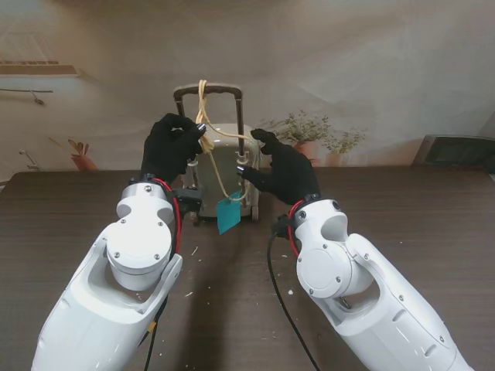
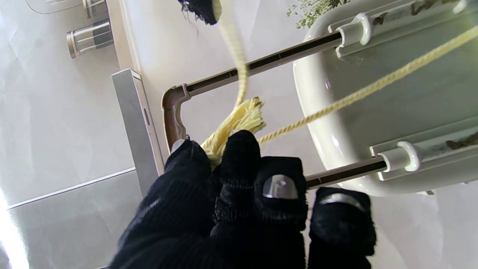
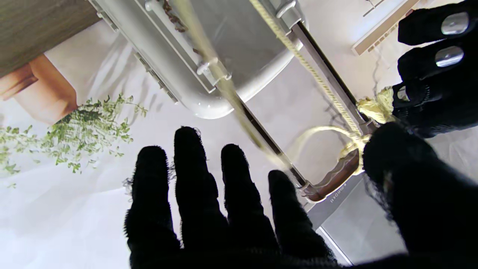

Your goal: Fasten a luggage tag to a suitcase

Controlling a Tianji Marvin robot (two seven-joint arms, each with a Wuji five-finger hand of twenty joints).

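Observation:
A small beige suitcase (image 1: 229, 158) stands upright on the dark table, its brown pull handle (image 1: 209, 90) raised. A yellow string (image 1: 203, 104) is looped over the handle bar and runs down to a teal luggage tag (image 1: 228, 215) hanging against the case front. My left hand (image 1: 172, 145) is beside the handle's left post, shut on the string's frayed end (image 2: 239, 116). My right hand (image 1: 283, 171) hovers at the case's right side with fingers (image 3: 188, 175) spread and the string's loop caught on its fingertips. The string (image 3: 317, 76) forms a knot by the handle corner (image 3: 336, 175).
A printed backdrop with potted plants (image 1: 309, 131) hangs behind the table. Black cables (image 1: 282, 309) trail across the dark wood table (image 1: 402, 209) between my arms. Small pale crumbs lie near the front.

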